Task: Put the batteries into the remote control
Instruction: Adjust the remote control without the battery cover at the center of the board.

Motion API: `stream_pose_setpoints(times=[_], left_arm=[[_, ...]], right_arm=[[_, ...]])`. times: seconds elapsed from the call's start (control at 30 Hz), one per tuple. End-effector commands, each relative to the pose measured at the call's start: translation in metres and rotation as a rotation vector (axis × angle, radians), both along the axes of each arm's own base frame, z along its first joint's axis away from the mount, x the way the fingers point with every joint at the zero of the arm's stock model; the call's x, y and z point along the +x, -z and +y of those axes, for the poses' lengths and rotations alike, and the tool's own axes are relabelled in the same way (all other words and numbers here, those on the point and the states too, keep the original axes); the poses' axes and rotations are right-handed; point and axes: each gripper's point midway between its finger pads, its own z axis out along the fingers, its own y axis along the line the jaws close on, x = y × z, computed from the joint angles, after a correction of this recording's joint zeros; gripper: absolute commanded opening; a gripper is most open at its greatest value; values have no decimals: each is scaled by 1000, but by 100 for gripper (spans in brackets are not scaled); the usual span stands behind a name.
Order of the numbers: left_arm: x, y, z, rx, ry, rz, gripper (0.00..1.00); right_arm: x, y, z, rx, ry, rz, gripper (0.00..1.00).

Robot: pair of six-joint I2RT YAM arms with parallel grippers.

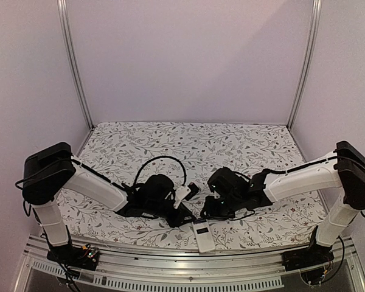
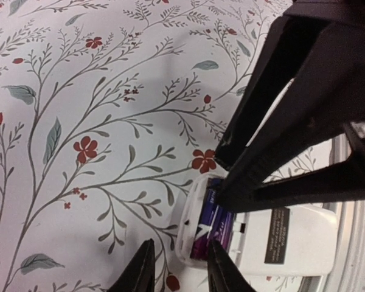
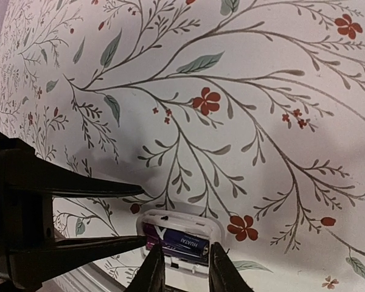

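The left fingers (image 2: 143,274) hung parted with nothing seen between them, just over the open end of the white remote control (image 1: 202,235). It lay back-up at the near edge of the table (image 1: 188,146), a purple battery (image 3: 177,243) seated in its slot. The right fingers (image 3: 153,271) stood released, astride that battery.

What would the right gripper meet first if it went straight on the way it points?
The right gripper would likely meet the battery in the open slot of the remote, just ahead between its tips; the gap left is unclear.
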Motion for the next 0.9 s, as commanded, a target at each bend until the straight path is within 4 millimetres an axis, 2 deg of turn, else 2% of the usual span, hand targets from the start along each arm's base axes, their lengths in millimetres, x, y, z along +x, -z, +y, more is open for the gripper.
stream_pose_setpoints(times=[0.0, 0.6, 0.87], left_arm=[[-3, -1, -2, 9, 16, -13, 29], [-5, 4, 1, 22, 11, -2, 29], [-4, 3, 2, 23, 10, -8, 29]], right_arm=[[0, 13, 2, -23, -16, 11, 23], [-16, 28, -4, -43, -21, 45, 16], [-32, 42, -16, -144, -44, 51, 14]])
